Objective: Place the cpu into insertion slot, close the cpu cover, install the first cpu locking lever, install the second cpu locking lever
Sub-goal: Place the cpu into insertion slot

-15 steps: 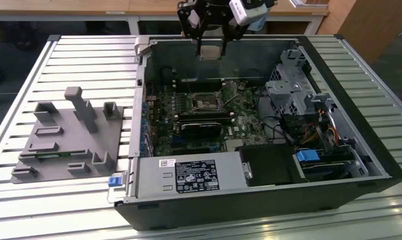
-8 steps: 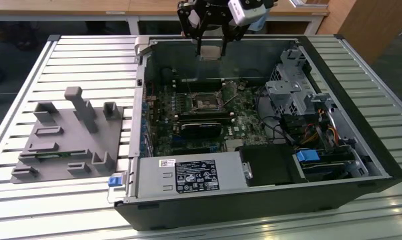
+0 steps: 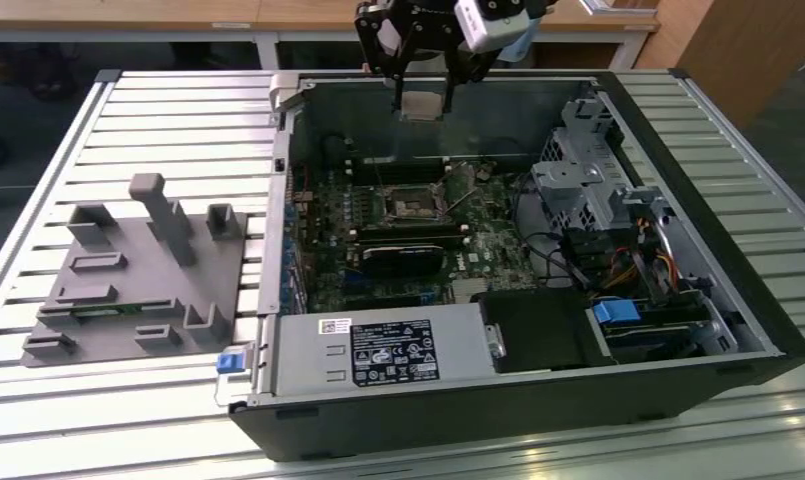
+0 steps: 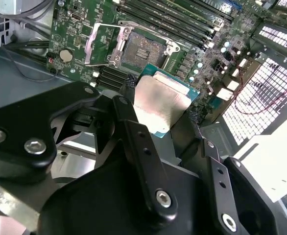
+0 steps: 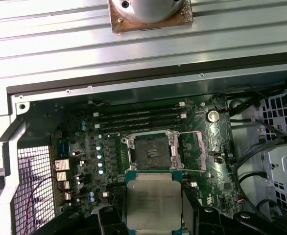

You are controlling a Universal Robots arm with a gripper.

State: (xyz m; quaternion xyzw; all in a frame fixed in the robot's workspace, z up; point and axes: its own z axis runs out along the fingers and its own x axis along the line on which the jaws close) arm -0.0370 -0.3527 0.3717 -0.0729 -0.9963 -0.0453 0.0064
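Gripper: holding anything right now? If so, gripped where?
Yes. The gripper holds the cpu, pinched by two opposite side edges with its metal top exposed. It is up off the board, not yet in the insertion slot.

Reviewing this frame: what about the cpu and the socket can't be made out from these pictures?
Underside of the cpu: turned away from both wrist views while it is held in the gripper.
The cpu's two gripped edges: covered by the fingers in the second wrist view.
Pins inside the insertion slot: too small to tell in every view.
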